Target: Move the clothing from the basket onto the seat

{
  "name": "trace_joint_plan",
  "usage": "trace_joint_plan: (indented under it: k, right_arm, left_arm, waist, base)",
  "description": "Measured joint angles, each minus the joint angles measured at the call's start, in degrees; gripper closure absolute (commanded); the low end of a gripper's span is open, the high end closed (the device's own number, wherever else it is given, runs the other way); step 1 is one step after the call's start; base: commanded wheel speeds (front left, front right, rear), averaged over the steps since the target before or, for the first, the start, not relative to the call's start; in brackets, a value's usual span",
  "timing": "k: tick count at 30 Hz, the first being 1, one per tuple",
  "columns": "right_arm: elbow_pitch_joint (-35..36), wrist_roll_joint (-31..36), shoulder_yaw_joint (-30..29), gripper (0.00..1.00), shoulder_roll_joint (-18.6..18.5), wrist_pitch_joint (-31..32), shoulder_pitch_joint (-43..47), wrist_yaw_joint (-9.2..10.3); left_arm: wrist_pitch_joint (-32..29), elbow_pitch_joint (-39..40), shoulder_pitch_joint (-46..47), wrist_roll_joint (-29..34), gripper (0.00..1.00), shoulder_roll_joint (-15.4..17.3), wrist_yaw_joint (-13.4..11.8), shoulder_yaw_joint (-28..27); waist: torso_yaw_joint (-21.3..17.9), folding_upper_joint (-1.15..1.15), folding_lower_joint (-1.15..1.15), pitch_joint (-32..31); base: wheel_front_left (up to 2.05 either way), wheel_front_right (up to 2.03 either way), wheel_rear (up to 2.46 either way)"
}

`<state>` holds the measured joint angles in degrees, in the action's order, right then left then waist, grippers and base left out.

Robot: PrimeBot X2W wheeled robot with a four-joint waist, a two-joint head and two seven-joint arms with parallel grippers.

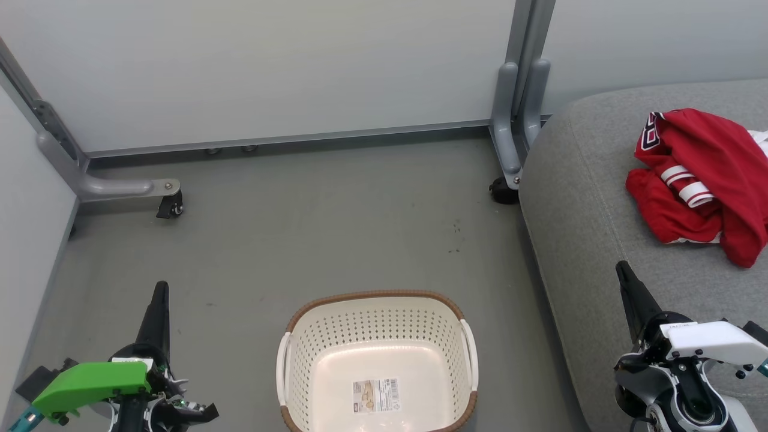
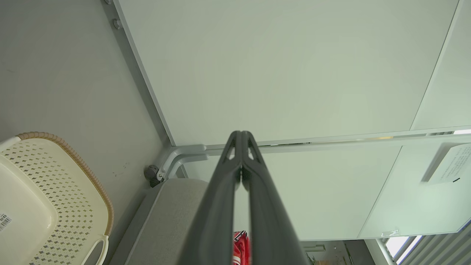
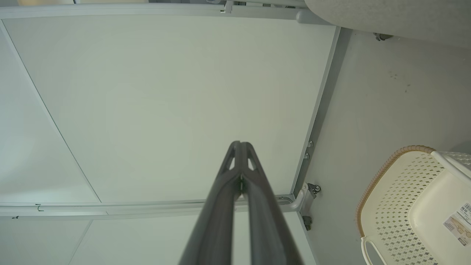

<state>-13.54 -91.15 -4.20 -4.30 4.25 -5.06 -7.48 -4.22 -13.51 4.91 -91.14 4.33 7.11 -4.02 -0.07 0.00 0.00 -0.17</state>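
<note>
1. The left gripper (image 1: 160, 292) had two long, dark fingers (image 1: 157, 318) of matte plastic, tapering to a narrow point.
2. Behind it sat a bright green cover (image 1: 90, 384), angular in shape, with a teal stub (image 1: 18, 420) at its outer end and black fittings beneath.
3. The right gripper (image 1: 624, 274) had the same dark, tapered fingers.
4. Its wrist carried a white cover (image 1: 708, 340) dotted with small black screws, above a rounded silver-grey and black housing (image 1: 636, 372).
5. Seen close from the wrists, each finger showed a small triangular cut-out (image 2: 231, 153) near its tip.
</note>
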Motion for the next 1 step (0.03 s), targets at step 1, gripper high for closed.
trace_joint_plan:
  k: [1]
  right_arm:
    - [-0.04, -0.3, -0.07, 1.0, 0.0, 0.18, -0.05, 0.0]
  left_arm:
    - [-0.05, -0.08, 0.09, -0.31, 1.0, 0.0, 0.0, -0.05]
  waist:
    - [0.01, 0.0, 0.0, 0.04]
  base:
    - [0.0, 0.0, 0.0]
